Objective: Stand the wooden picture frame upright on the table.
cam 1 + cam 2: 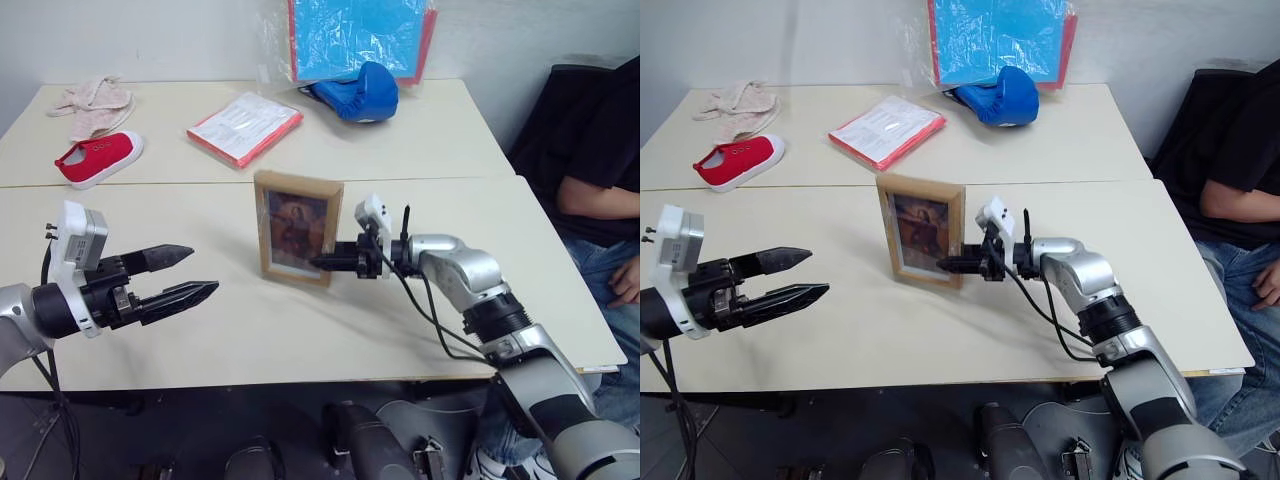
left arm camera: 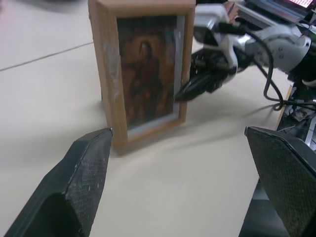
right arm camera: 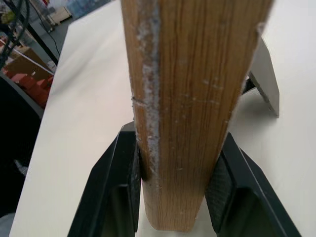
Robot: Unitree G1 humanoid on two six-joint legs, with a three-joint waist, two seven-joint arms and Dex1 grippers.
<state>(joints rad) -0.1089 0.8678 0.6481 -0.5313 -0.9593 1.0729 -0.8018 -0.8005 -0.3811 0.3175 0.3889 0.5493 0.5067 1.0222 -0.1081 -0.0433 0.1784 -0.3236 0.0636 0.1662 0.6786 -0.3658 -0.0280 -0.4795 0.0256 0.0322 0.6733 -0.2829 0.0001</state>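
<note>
The frame (image 1: pixel 298 240) stands upright near the middle of the bench (image 1: pixel 300 330), a smooth pale cream top with a seam line running across behind it. It is a small rectangle of light, grained wood around a brownish portrait that faces the robot. In the right wrist view its side edge shows streaked grain with a whitish scuffed strip, and a grey fold-out stand (image 3: pixel 264 74) angles from its back down to the bench.

The right gripper (image 1: pixel 325 262) reaches in level from the right, and its black fingers (image 3: pixel 121 187) pinch the frame's right edge, one flat pad on the front and one on the back.

The left gripper (image 1: pixel 180 276) hangs over the bench well to the left of the frame, touching nothing; its tapered, rough-textured black fingers (image 2: pixel 74 187) are spread wide and point towards the frame.

On the far half of the bench lie a red canvas shoe (image 1: pixel 98 158) with a white sole, a crumpled pinkish cloth (image 1: pixel 95 102), a flat red-edged white booklet (image 1: pixel 245 127) and a rounded, glossy blue object (image 1: pixel 357 93). A blue sheet (image 1: pixel 358 36) with a red border, wrapped in clear film, leans on the wall. A person (image 1: pixel 600 170) in dark top and jeans sits at the right.
</note>
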